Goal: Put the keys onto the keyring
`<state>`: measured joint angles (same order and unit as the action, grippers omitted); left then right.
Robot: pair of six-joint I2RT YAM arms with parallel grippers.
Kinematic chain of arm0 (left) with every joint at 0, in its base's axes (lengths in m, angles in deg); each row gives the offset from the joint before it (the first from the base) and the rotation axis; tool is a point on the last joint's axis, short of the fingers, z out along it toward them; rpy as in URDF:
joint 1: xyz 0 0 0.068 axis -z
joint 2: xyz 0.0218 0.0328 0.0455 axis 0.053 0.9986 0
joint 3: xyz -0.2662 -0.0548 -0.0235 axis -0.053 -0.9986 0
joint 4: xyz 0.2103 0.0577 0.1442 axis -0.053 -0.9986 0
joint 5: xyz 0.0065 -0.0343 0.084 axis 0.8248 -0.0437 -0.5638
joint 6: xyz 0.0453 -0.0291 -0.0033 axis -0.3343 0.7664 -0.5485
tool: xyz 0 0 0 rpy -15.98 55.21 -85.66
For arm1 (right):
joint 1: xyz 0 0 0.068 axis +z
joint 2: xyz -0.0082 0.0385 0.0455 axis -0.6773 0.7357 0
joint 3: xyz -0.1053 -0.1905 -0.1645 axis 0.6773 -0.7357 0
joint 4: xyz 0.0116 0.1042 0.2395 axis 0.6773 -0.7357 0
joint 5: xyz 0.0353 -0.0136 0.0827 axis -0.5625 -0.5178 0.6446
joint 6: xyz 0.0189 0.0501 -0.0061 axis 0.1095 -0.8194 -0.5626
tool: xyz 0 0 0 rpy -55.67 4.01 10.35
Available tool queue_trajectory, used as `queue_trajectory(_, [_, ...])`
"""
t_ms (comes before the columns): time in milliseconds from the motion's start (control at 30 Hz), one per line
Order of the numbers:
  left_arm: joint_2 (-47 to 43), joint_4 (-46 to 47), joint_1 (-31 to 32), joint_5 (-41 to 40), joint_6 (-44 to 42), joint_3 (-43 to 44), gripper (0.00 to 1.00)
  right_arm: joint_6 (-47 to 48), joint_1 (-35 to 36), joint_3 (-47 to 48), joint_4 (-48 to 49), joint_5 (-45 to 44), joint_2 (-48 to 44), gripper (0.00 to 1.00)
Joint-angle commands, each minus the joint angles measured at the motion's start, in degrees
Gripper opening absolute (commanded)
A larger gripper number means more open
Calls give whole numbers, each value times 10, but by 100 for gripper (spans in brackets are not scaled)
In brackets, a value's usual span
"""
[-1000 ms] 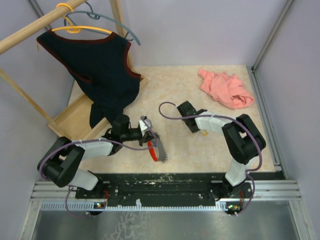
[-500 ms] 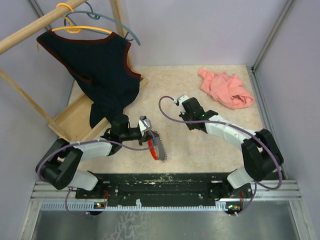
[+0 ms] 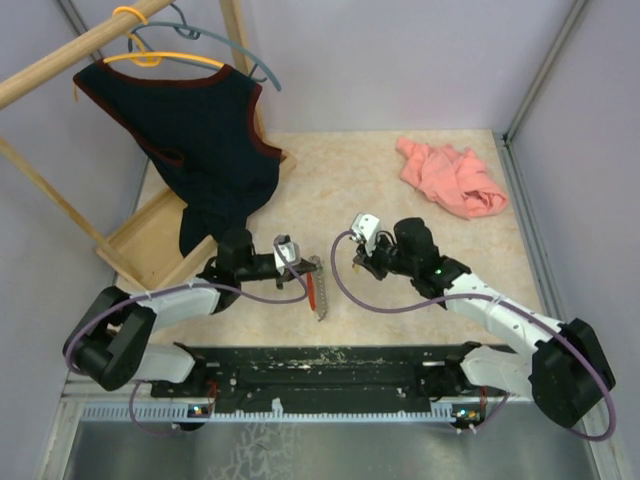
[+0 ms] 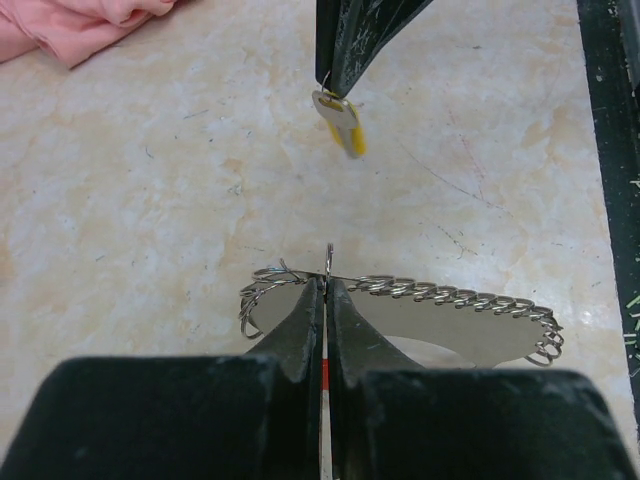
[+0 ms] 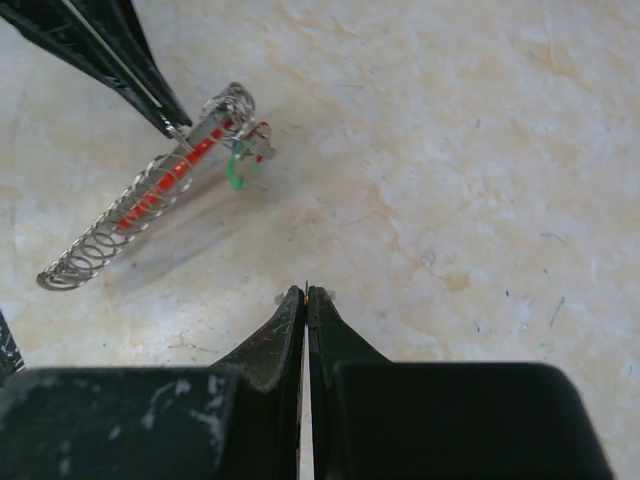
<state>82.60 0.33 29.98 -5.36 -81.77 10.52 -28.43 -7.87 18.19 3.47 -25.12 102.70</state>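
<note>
**Two-arm key threading, approach phase.** The left gripper (image 3: 298, 263) has its fingers pressed together on the wire of the keyring (image 3: 316, 288). The keyring hangs just beyond the left wrist, and its shadow suggests it is raised off the table (image 3: 340, 180). In the left wrist view the keyring (image 4: 450, 300) shows as a row of small silvery wire loops running to either side of the pinch. The right wrist view shows a red strip inside that coil (image 5: 140, 205).

The right gripper (image 3: 358, 262) is pinched shut on a small key (image 4: 340, 122) with a yellow part. The key dangles below the fingertips, facing the keyring and near it, not touching.

**Change over the last second.** The right arm was folded back with its gripper farther toward the right of the table. It has since unfolded and carried the key leftward, close to the keyring. The left gripper has risen slightly and turned, so the keyring now hangs nearly edge-on to the overhead camera rather than slanting outward.

**Meaning for the task.** Transport of the key appears complete and alignment is beginning. The held key is not yet on the keyring. The next move likely calls for fine positioning of the key's hole against an open wire end, which these views do not resolve. A pink cloth (image 3: 450, 178) and a dark vest (image 3: 200, 130) on its hanger lie well apart from the work.
</note>
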Motion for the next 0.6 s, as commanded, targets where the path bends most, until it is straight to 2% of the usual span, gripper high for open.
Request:
queue_trajectory(0, [-20, 31, 2, 33, -26, -12, 0, 36, 5, -22, 105, 106, -33, 0])
queue_trajectory(133, [-28, 49, 2, 29, -31, -31, 0, 39, 5, -23, 101, 118, -31, 0])
queue_trajectory(433, [-28, 82, 2, 3, -13, -53, 0, 17, 5, 28, 9, 100, 1, 0])
queue_trajectory(567, [-27, 96, 2, 25, -17, -58, 0, 32, 6, 11, 39, 144, 3, 0])
